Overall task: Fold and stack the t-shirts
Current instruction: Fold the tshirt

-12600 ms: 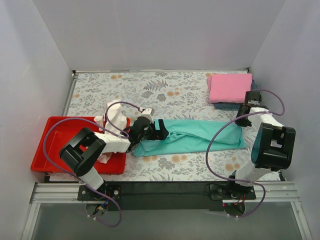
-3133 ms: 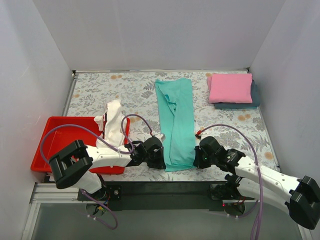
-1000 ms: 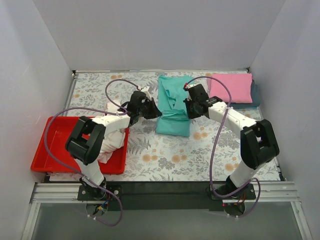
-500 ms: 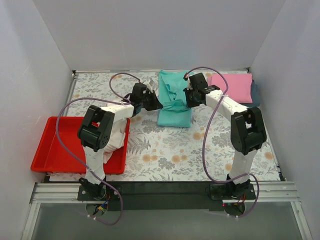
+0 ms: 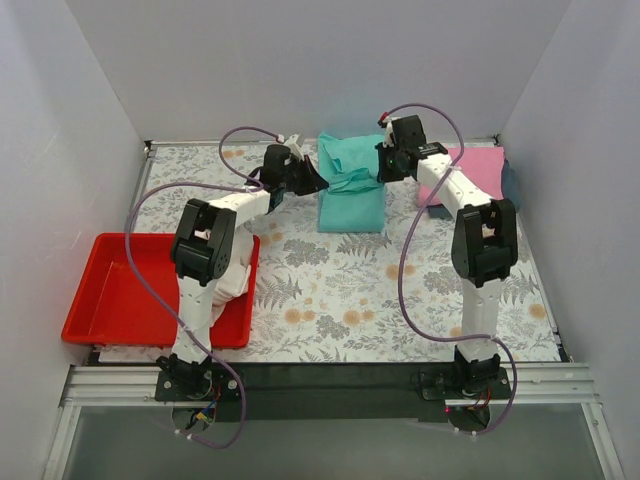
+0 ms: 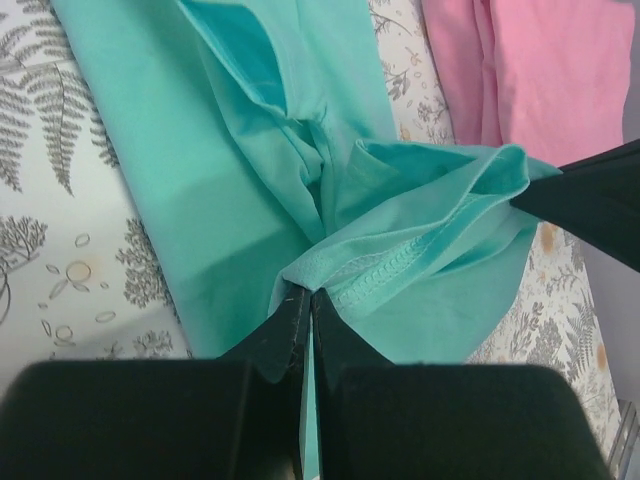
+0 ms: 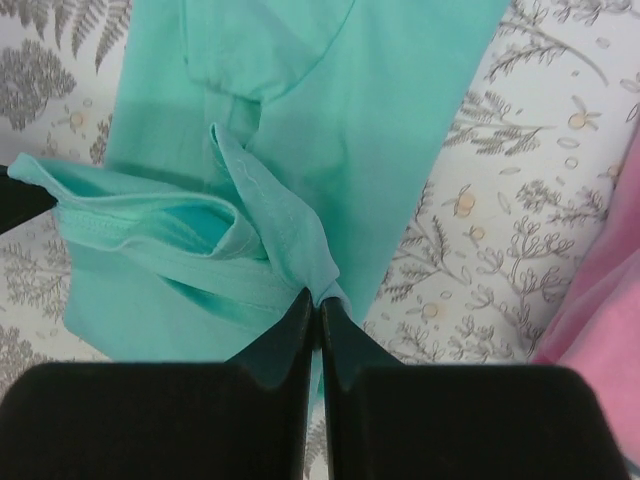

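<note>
Far L, near edge: red plastic tray (image 5: 110, 305) on the floral table cover (image 5: 330, 300). White t-shirt (image 5: 238, 280) hangs over the tray's R rim, partly hidden behind the L arm; trim not readable from here.

L arm runs from its base up past the tray, stretched toward the back wall. L gripper (image 5: 308, 180) sits at the L edge of the teal t-shirt (image 5: 350, 195). L wrist cam: fingers pressed together, clamped on a stitched hem of the teal cloth, which bunches up right at the tips. The hem edge runs off to the R, lifted a bit above the flat layer beneath.

Teal t-shirt lies at back centre of the table, lengthwise toward the wall, near half flat, far half rumpled where both grippers pinch it. A sleeve fold shows on the lower layer in both wrist cams.

R gripper (image 5: 385, 163) is at the teal shirt's R edge, facing the L one across the cloth, R arm also fully reached out to the back. R wrist cam: fingers closed tight on a doubled fold of teal fabric, a ridge of cloth rising from the tips and curling L.

R of that: pink t-shirt (image 5: 475, 170), folded, near the back R corner, just beside the teal one, not touching as far as I can tell. A sliver of dark blue-grey t-shirt (image 5: 507, 175) peeks out at its R edge, under the pink.
</note>
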